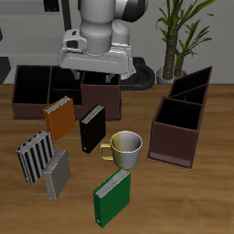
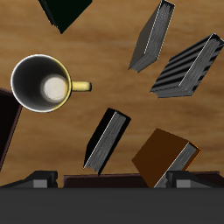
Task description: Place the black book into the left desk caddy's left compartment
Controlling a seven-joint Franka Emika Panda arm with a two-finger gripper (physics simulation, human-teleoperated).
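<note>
The black book (image 1: 91,130) stands upright on the table between the orange book (image 1: 59,117) and the mug (image 1: 125,148). It also shows in the wrist view (image 2: 107,140), with its pale page edge visible. The left desk caddy (image 1: 178,123) is dark brown, seen end-on, and stands apart from the book on the far side of the mug; only a sliver of it shows in the wrist view (image 2: 5,122). My gripper (image 1: 94,69) hangs open and empty high above the table, behind the black book. Its fingertips (image 2: 39,179) are spread wide.
A second dark brown caddy (image 1: 55,90) stands broadside under the gripper. A green book (image 1: 111,196), a grey book (image 1: 57,174) and a striped book (image 1: 35,155) stand nearer the table's front edge. A potted plant (image 1: 178,37) is at the back.
</note>
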